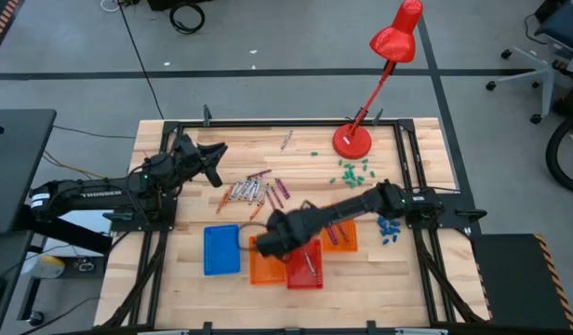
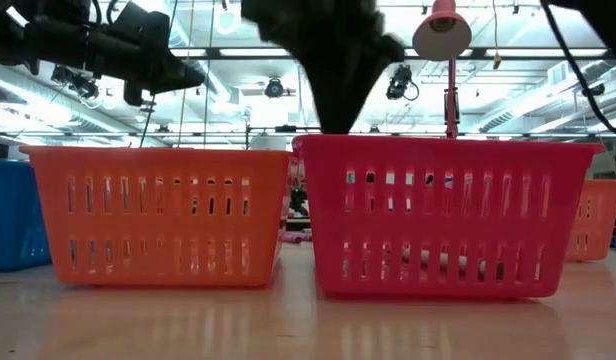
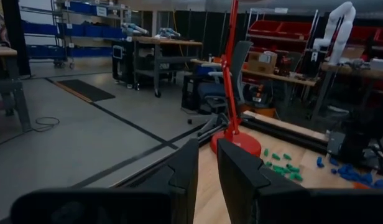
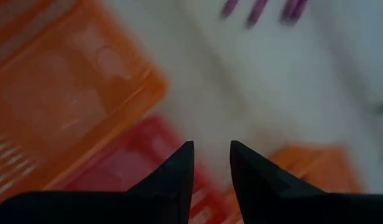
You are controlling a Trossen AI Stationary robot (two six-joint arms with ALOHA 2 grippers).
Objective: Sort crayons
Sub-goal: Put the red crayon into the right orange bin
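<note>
1. Four trays sat toward the near side of the table; a blue tray (image 1: 221,249) stood at the left, an orange tray (image 1: 264,268) next to it, a red tray (image 1: 305,265) touching that one, and a second orange tray (image 1: 341,236) just behind; the red tray held a single pale stick, while what lay in the others could not be told, the arm covering part of them.
2. The right gripper (image 4: 211,155) hung above the gap between the orange and red trays; its fingers stood slightly parted with nothing between them.
3. The crayons (image 1: 254,192) lay in a loose heap on the wood behind the trays, orange, pale and purple ones mixed; a single one (image 1: 286,140) lay apart near the far edge.
4. The left gripper (image 3: 207,165) waited raised at the table's left side, beside the heap; its fingers stood narrowly parted and empty.
5. A red desk lamp (image 1: 353,140) stood at the far edge; green bits (image 1: 352,171) were scattered beside its base, and blue bits (image 1: 390,230) lay by the right arm.
</note>
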